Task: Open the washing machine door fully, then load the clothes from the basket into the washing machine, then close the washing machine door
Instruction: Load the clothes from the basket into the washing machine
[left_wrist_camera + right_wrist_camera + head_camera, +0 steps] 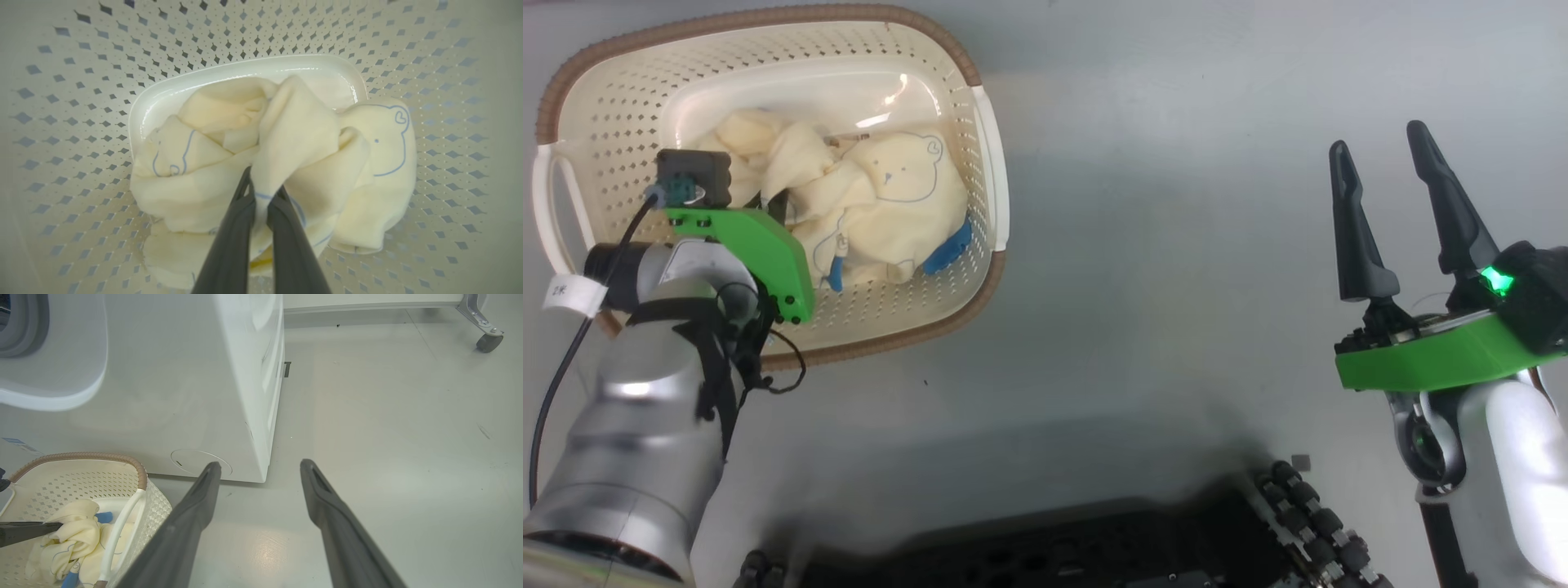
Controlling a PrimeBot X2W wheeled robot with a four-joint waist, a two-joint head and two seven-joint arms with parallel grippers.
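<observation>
the pale cream-yellow soft fabric clothes (890, 196) lie bunched in a crumpled heap on the glossy white bottom of the small cream-white perforated plastic basket (621, 98), which has a brown rim and white side handles and stands on the smooth grey floor (1176, 245); thin blue line drawings show on the cloth, among them a bear's face with a small heart in its ear, and bright blue trims peek out at the heap's lower edge in the head view; the folds are soft and thick, and in the left wrist view one rounded fold stands above the rest; the left gripper (263, 183) reaches down into the basket with its two long dark fingers drawn close together, pinching that raised fold of the clothes between them; the right gripper (1378, 139) hangs over bare floor well to the right of the basket, its fingers spread wide with nothing between them; in the right wrist view the big white front-loading washing machine (184, 375) stands just behind the basket, with a grey rubber gasket (24, 326) at the view's upper left, a round flap (200, 461) low on its front and the corner of a blue sticker (16, 443) near the basket's rim
</observation>
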